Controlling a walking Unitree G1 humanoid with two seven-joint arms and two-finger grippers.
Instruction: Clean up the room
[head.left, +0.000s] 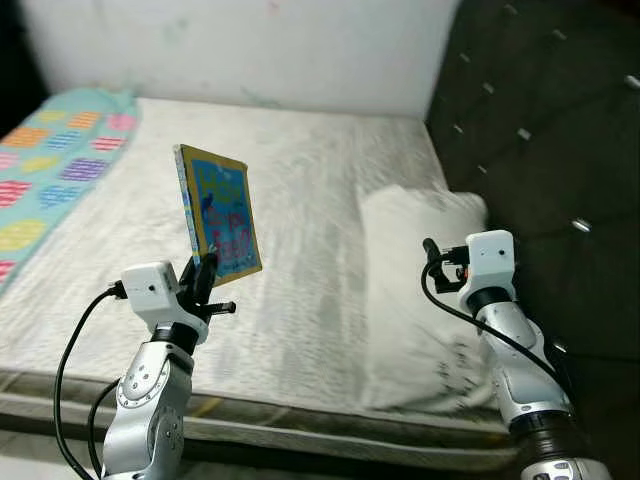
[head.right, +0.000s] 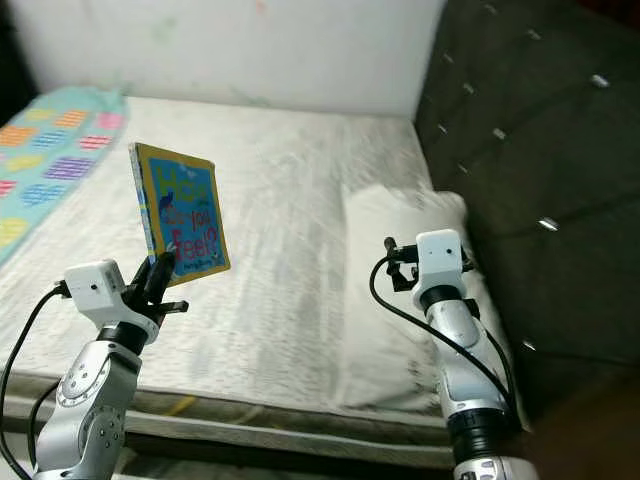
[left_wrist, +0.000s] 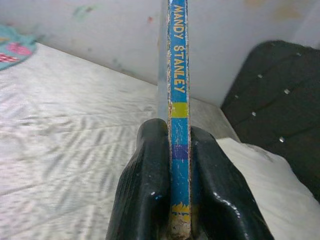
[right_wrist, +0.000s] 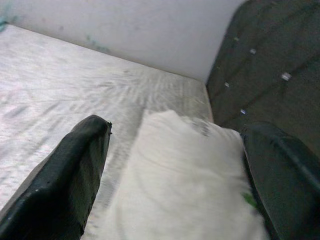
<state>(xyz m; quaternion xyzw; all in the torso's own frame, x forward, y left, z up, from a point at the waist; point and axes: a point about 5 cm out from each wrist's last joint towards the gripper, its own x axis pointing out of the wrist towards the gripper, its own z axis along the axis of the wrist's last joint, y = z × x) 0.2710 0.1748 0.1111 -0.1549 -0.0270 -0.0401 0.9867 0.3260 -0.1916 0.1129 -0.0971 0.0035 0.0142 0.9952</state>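
A bare white mattress (head.left: 300, 200) meets a white wall and dark tufted headboard (head.left: 560, 130), a pillow (head.left: 420, 260) along its headboard edge. The left gripper (head.left: 203, 272) clamps a blue book (head.left: 218, 210) upright above the mattress's near edge; its wrist view reads "MANDY STANLEY". The right gripper (right_wrist: 175, 175) gapes over the pillow

A white bed (head.left: 300, 200) spans the centre; a patterned blanket (head.left: 50, 170) upper left, a dark headboard (head.left: 560, 130) right.

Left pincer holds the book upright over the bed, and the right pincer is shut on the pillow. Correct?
Not quite. The right pincer is open, its fingers spread above the pillow, as the right wrist view shows. The left pincer does hold the book upright over the bed.
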